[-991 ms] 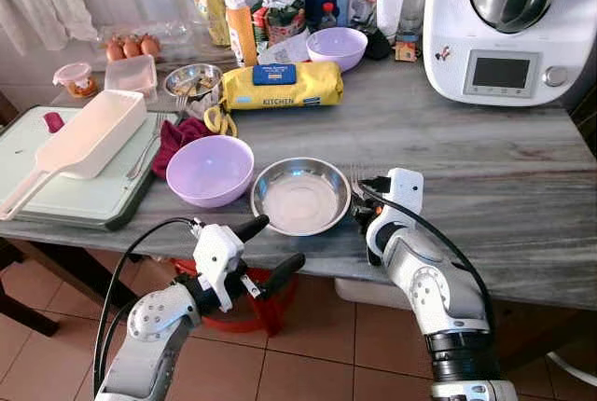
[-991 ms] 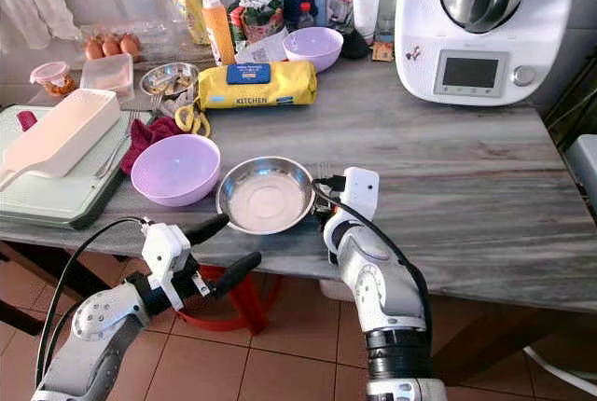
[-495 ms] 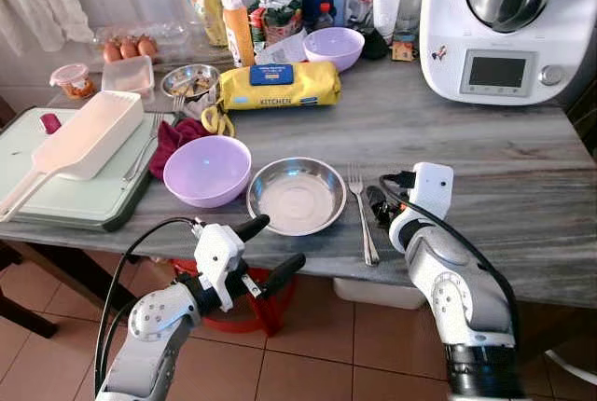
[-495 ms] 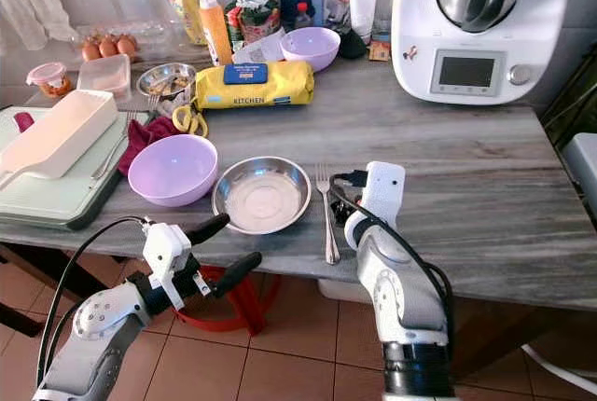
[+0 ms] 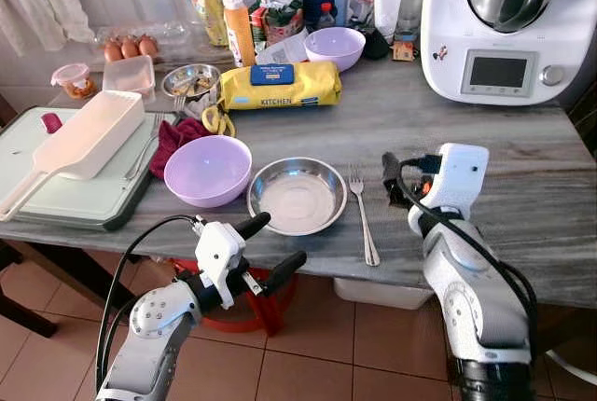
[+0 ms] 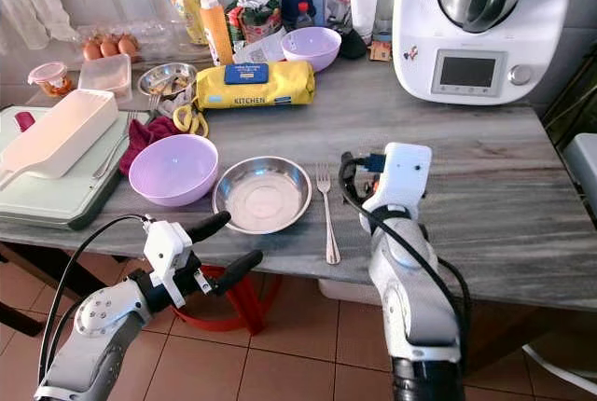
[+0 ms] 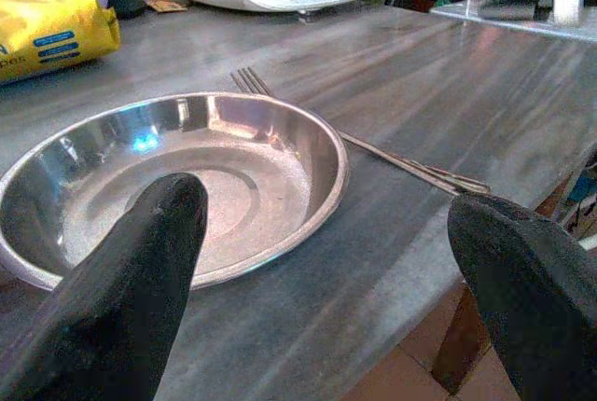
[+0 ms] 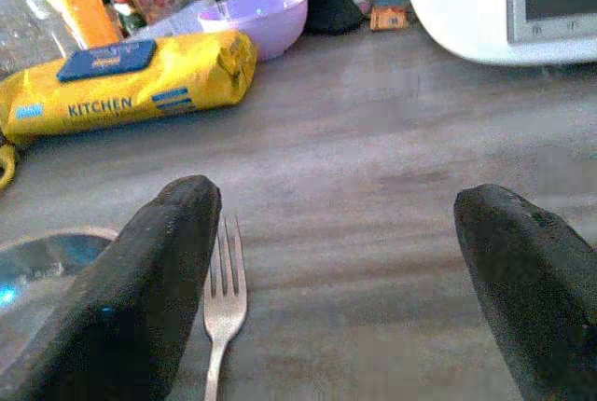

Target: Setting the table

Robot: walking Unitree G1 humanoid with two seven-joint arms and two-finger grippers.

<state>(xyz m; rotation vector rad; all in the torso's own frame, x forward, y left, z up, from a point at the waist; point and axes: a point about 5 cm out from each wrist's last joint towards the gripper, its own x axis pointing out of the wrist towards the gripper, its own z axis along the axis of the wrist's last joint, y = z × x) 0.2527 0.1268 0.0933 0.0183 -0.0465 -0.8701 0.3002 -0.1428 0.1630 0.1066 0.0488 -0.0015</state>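
Steel bowl (image 5: 298, 196): shallow, round, shiny, empty, upright on the grey wood-grain worktop (image 5: 522, 177) near its front edge. Fork (image 5: 362, 214): slim, silver, lying flat just beside the bowl on its right, not touching it, tines pointing toward the back of the worktop, handle end close to the front edge. Lilac plastic bowl (image 5: 208, 170): deep, empty, upright, just left of the steel bowl, rims close together. Second lilac bowl (image 5: 336, 48): upright, far back on the worktop.
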